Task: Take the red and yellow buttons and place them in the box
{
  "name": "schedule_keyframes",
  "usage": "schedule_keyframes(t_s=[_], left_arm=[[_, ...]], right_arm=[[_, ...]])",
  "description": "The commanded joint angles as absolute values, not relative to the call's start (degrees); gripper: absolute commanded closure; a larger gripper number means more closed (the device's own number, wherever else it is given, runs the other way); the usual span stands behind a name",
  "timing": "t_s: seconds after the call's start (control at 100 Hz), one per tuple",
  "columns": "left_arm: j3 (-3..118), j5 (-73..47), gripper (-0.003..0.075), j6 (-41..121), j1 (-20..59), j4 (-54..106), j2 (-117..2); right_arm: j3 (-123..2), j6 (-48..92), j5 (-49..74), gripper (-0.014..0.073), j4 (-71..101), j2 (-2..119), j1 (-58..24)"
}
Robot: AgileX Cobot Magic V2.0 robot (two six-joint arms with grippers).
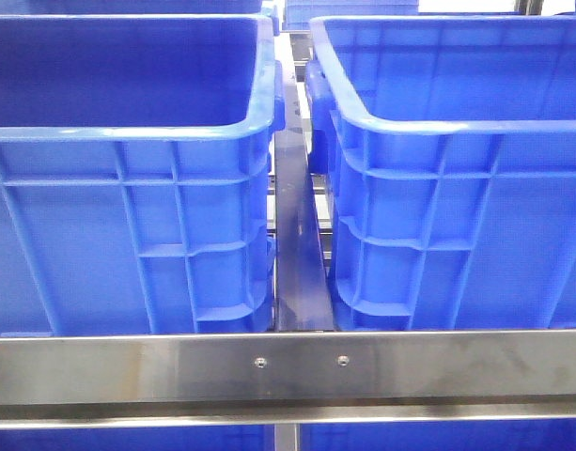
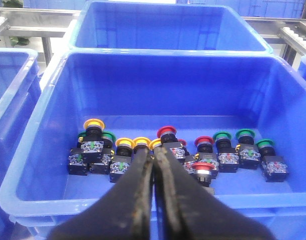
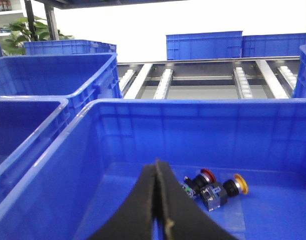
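In the left wrist view a blue bin (image 2: 53, 100) holds several push buttons with black bodies: yellow-capped ones (image 2: 94, 124), red-capped ones (image 2: 167, 132) and green-capped ones (image 2: 245, 134). My left gripper (image 2: 153, 150) is shut and empty, hovering above the bin's near wall, in line with the yellow and red buttons. In the right wrist view another blue box (image 3: 272, 135) holds a red button (image 3: 206, 176) and a yellow button (image 3: 238, 185) lying on its floor. My right gripper (image 3: 157, 163) is shut and empty above that box. Neither gripper shows in the front view.
The front view shows two tall blue bins, the left bin (image 1: 128, 188) and the right bin (image 1: 457, 188), behind a steel rail (image 1: 288, 366). More blue bins (image 3: 58, 70) and a roller conveyor (image 3: 202, 80) lie beyond the box.
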State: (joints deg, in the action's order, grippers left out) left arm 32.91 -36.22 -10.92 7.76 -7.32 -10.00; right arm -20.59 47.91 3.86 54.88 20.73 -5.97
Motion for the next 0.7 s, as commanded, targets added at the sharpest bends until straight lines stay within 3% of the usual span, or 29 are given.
schedule_keyframes(t_s=[0.0,0.27,0.69], left_arm=[[34.42,-31.76,0.0739,-11.46,7.65,-7.26,-10.75],[34.42,-31.76,0.0739,-11.46,7.65,-7.26,-10.75],[34.42,-31.76,0.0739,-11.46,7.65,-7.26,-10.75]], right_arm=[[-21.95,31.00,2.29,0.0662,36.84,20.18,-6.12],[-21.95,-10.48,3.55,0.0662,-5.56,15.87,-6.12],[-13.01,-11.64,1.69,0.0662,-7.11,4.99,-6.12]])
